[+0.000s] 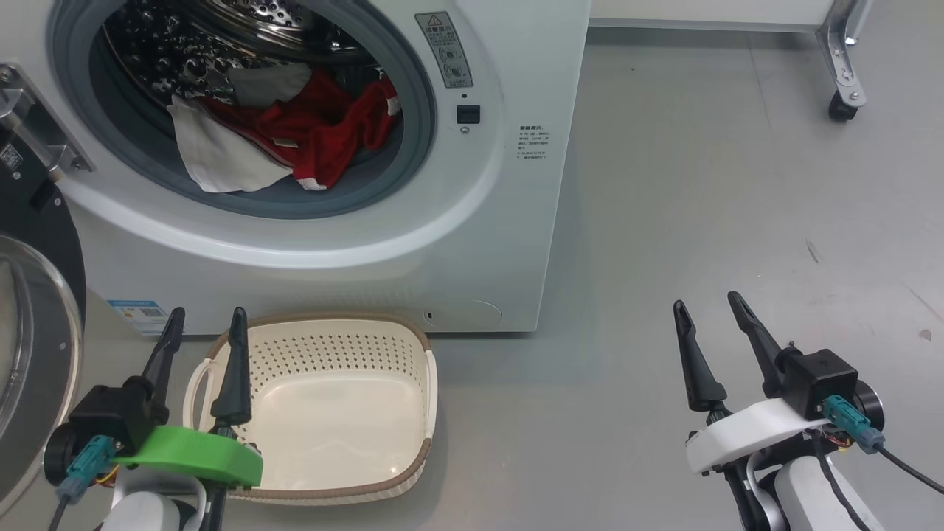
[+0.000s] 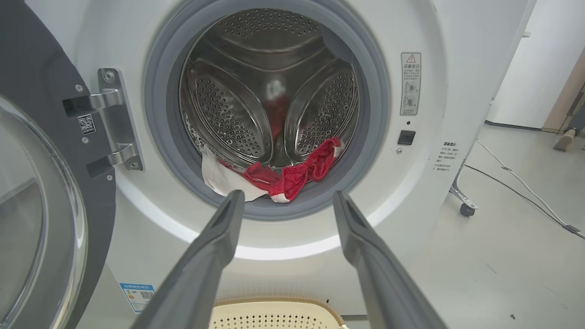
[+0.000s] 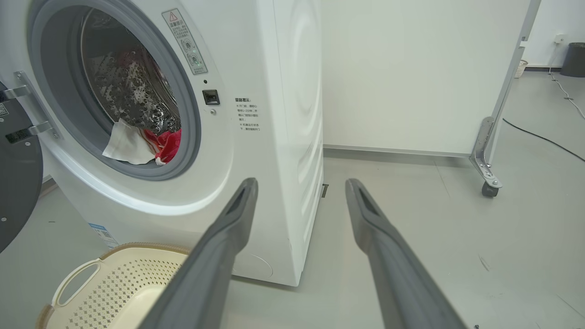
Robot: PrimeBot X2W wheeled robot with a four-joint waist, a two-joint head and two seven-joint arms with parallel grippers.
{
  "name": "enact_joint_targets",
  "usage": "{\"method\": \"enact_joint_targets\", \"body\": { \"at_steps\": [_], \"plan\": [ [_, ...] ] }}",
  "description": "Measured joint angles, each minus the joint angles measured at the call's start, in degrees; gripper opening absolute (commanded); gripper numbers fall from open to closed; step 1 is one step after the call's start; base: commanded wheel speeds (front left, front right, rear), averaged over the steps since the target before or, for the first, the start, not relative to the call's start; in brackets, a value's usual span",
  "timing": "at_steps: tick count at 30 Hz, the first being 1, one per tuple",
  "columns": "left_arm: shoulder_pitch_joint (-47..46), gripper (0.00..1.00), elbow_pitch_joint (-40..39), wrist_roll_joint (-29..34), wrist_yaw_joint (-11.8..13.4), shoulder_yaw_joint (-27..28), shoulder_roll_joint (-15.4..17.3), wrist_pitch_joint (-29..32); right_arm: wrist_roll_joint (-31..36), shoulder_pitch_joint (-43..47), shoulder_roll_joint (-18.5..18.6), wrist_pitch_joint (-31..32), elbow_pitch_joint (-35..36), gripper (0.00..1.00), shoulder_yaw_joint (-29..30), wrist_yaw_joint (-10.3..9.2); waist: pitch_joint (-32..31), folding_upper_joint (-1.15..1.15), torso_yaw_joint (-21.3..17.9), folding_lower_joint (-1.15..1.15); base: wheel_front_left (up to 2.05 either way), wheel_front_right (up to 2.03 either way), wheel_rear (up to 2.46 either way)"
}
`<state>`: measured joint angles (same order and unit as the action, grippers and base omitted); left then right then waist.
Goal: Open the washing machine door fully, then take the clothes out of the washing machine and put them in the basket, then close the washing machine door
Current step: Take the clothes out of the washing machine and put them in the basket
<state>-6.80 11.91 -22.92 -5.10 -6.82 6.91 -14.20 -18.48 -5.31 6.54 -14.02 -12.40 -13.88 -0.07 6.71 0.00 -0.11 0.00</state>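
Left fingers (image 1: 237, 361) and right fingers (image 1: 693, 361) gape empty; clothes (image 1: 324, 133) lie in washing machine (image 1: 501, 243).

grey floor (image 1: 700, 184) — washing machine (image 1: 487, 243) and basket (image 1: 424, 413) stand on it, just beside each other.

I see washing machine door (image 1: 37, 339) hung wide at left, so drum mouth (image 1: 243, 203) is open for a straight reach; clothes (image 1: 310, 133) lie on its lower lip. Door glass sits just beside my left gripper (image 1: 207, 316), tight that side. The basket (image 1: 346, 328), on floor (image 1: 700, 184) against washing machine (image 1: 472, 243) front & below the mouth, blocks a low approach. My right gripper (image 1: 706, 300) has bare floor all round; caster leg (image 1: 843, 74) well apart, far right.
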Motion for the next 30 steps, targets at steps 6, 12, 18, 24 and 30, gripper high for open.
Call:
{"method": "enact_joint_targets", "body": {
  "at_steps": [6, 12, 18, 24, 30],
  "plan": [
    [0.0, 1.0, 0.01, -0.01, 0.0, -0.13, 0.01, 0.0, 0.0, 0.0, -0.18, 0.0, 0.0, 1.0, 0.09, 0.0, 0.19, 0.0, -0.08, 0.0, 0.66, -0.66, 0.0],
    [0.0, 1.0, 0.05, -0.01, 0.0, -0.21, 0.03, 0.0, 0.0, 0.0, -0.3, 0.0, 0.0, 1.0, 0.24, 0.0, 0.46, 0.0, -0.19, 0.0, 0.42, -0.42, 0.0],
    [0.0, 1.0, 0.13, -0.01, -0.01, -0.42, 0.04, 0.01, 0.0, -0.01, -0.38, 0.0, 0.0, 1.0, 0.32, 0.01, 0.74, 0.0, -0.22, 0.0, 0.16, -0.16, 0.0],
    [0.0, 1.0, 0.21, -0.01, -0.01, -0.43, 0.1, 0.02, 0.04, -0.01, -0.62, 0.0, 0.0, 1.0, 0.34, 0.11, 1.1, 0.0, -0.24, 0.0, 0.0, 0.0, 0.0],
    [0.0, 1.0, 0.29, -0.01, 0.0, -0.47, 0.11, 0.08, 0.05, -0.01, -0.66, 0.0, 0.0, 1.0, 0.49, 0.51, 1.36, 0.0, -0.23, 0.0, 0.0, 0.0, 0.0]
  ]
}}
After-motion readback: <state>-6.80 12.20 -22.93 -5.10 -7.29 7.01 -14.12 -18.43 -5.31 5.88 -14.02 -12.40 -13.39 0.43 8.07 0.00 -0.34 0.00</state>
